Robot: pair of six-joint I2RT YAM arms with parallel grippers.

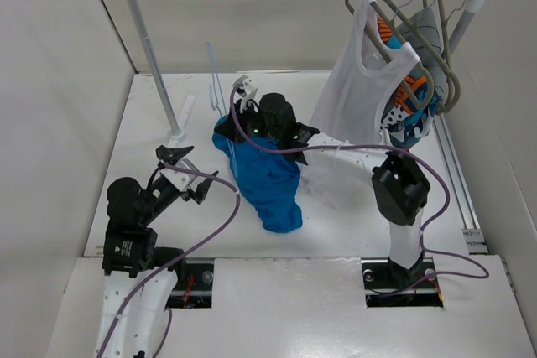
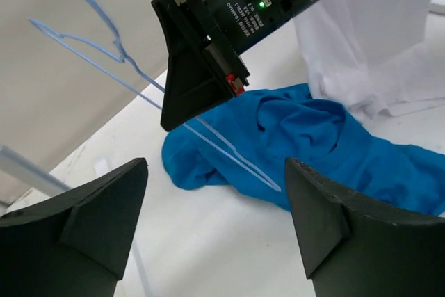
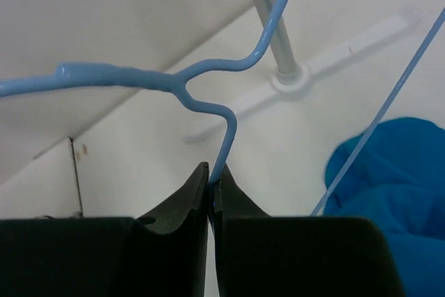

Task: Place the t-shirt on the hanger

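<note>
Right wrist view: the right gripper [image 3: 212, 186] is pressed together on the hanger [image 3: 118, 76], pinching the thin wire just below the bend under its neck. The hook rises up and away from the jaws. One wire arm slants down past the jaws toward the t-shirt [image 3: 389, 172], which lies on the table [image 3: 139, 144] below and to the right. The rack pole [image 3: 268, 19] stands behind.

Left wrist view: the left gripper [image 2: 215, 220] is spread wide and holds nothing. Straight ahead of it the right gripper holds the hanger up off the table, hook up and to the left. The lower wire runs down to the right and passes above the near edge of the blue heap. No wire is inside the fabric. The t-shirt sits ahead and to the right of the open fingers, apart from them. A white tank top [image 2: 375, 46] hangs just behind it.

Top external view: the t-shirt is a crumpled heap between the two arms. Its long axis runs from far-left, under the right gripper, to near-right. The left gripper is the free one and hovers near the heap's left side, with bare table between them. My judgement is that the next move turns on this. The left gripper must reach to its right to the far-left end of the heap, where the wire passes above the fabric, and draw the cloth over the wire.
</note>
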